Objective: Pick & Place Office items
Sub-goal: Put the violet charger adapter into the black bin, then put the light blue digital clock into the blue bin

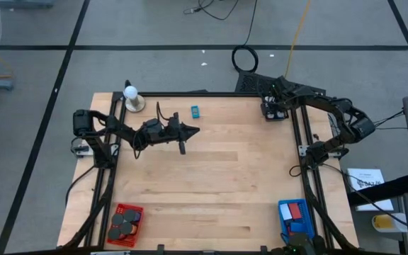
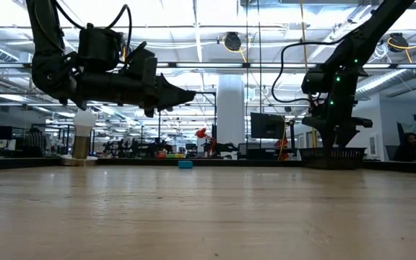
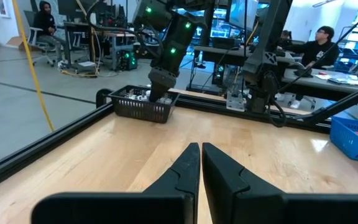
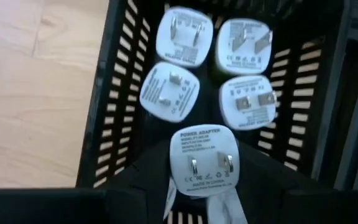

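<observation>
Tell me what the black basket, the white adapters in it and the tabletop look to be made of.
Black basket: looks like moulded plastic, matt; slotted walls with even ribs.
White adapters: glossy white plastic shells, it seems, with bright metal prongs and printed labels.
Tabletop: pale wood, probably butcher-block; visible grain and plank seams, with a slight sheen.

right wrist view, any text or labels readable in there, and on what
"POWER ADAPTER": top line on the face of the white power adapter between the right gripper's fingers.
Smaller lines beneath it: too blurred to read.
Print on the four other adapters in the black basket: too small to read.
</observation>
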You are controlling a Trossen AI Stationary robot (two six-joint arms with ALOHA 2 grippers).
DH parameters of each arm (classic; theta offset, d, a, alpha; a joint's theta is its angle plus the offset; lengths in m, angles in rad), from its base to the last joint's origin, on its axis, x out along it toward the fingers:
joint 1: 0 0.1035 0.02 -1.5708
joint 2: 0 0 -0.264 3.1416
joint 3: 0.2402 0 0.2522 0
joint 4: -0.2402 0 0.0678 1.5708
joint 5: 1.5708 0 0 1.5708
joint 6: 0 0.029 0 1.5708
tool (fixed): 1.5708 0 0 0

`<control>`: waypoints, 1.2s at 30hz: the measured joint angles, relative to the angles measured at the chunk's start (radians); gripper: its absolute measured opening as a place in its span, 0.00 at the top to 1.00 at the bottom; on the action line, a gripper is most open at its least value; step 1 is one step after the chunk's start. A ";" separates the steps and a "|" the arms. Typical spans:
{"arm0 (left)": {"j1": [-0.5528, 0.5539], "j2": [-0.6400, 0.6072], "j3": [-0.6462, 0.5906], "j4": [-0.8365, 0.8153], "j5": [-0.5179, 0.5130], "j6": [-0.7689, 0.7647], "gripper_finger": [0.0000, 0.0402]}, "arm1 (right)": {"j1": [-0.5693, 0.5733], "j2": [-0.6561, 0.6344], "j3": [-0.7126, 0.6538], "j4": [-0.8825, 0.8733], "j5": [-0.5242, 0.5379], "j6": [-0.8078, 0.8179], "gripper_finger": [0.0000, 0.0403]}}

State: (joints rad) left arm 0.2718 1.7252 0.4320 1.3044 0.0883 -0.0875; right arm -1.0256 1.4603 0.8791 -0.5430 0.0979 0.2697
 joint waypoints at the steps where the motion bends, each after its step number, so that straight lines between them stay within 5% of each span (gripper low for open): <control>1: 0.000 0.000 0.000 0.000 0.000 -0.001 0.95 | 0.000 0.000 0.000 0.002 0.001 0.000 0.63; 15: 0.082 0.000 0.002 -0.040 -0.004 -0.202 0.95 | 0.000 -0.098 0.000 0.000 0.007 -0.053 0.40; 20: 0.091 0.000 0.097 -0.302 0.043 -0.203 0.95 | 0.038 -0.182 0.000 0.035 0.008 -0.094 0.54; 25: 0.062 0.002 0.333 -0.870 -0.129 -0.239 0.90 | 0.117 -0.209 -0.046 0.192 0.002 -0.100 0.79; 30: 0.030 0.002 0.521 -1.191 -0.311 -0.252 0.71 | 0.176 -0.210 -0.107 0.355 0.001 -0.102 0.98; 36: 0.027 0.038 0.589 -1.303 -0.508 -0.393 0.38 | 0.228 -0.210 -0.153 0.471 0.002 -0.114 0.94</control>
State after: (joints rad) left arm 0.2985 1.7636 1.0208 0.0010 -0.4198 -0.4800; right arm -0.7978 1.2503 0.7256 -0.0718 0.0994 0.1561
